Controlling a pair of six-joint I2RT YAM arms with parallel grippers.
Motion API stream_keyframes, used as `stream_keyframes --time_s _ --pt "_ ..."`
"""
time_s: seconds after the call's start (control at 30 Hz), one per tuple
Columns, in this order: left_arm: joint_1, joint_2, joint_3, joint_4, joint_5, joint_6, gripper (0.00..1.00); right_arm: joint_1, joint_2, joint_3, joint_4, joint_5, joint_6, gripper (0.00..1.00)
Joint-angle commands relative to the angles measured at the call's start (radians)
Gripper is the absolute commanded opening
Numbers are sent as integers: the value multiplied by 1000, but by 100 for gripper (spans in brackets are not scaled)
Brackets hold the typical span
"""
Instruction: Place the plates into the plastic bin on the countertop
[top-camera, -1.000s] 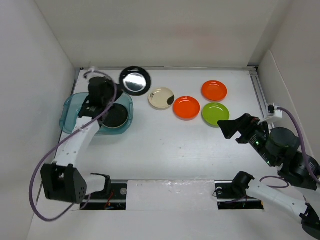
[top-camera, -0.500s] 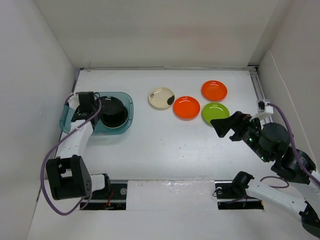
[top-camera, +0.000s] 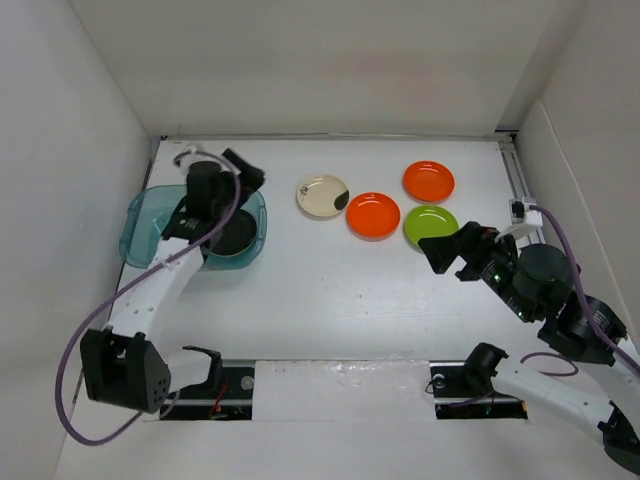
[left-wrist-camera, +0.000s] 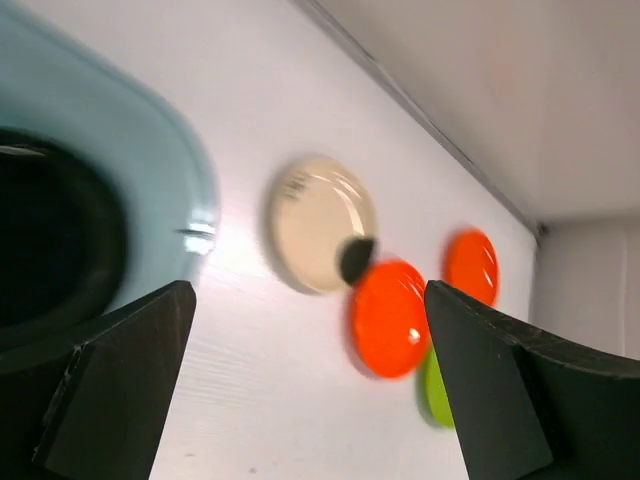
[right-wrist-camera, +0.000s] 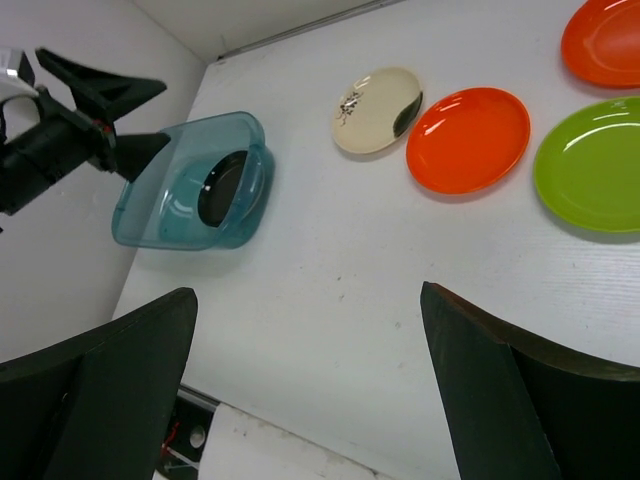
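The teal plastic bin (top-camera: 150, 215) stands at the left of the countertop (top-camera: 320, 290) with a black plate (top-camera: 232, 235) lying inside it. My left gripper (top-camera: 245, 170) hovers open and empty above the bin's far right corner. A cream plate with a dark patch (top-camera: 323, 196), two orange plates (top-camera: 373, 215) (top-camera: 428, 181) and a lime green plate (top-camera: 431, 227) lie on the countertop. My right gripper (top-camera: 447, 252) hangs open just in front of the green plate. In the left wrist view the bin (left-wrist-camera: 150, 130) is at left and the cream plate (left-wrist-camera: 320, 225) lies ahead.
White walls close in the countertop at the left, back and right. A metal rail (top-camera: 520, 190) runs along the right edge. The arm bases and a taped strip (top-camera: 340, 385) sit at the near edge.
My left gripper has opened and left the black plate in the bin, then swung up from the bin's left end to its far right corner. The right gripper edged slightly left.
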Motion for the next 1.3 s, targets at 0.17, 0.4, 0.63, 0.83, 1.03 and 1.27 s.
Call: stream_keyframes --time_s 0.17,0.4,0.63,0.83,1.03,1.27 --pt "-422 374 225 162 113 36 100 -2 18 18 64 59 -12 99" --pt "-460 584 168 426 239 -105 100 -2 -11 9 15 50 -3 99" --pt "-516 759 254 437 145 -192 100 -2 -20 9 6 50 -3 99" --pt "-526 799 285 346 36 -252 86 -2 -20 9 6 50 -3 99" --pt "-526 832 294 302 -14 -263 58 -2 -11 0 17 59 -12 99" --pt "-526 894 331 274 -25 -283 43 -2 -2 0 17 59 -21 99"
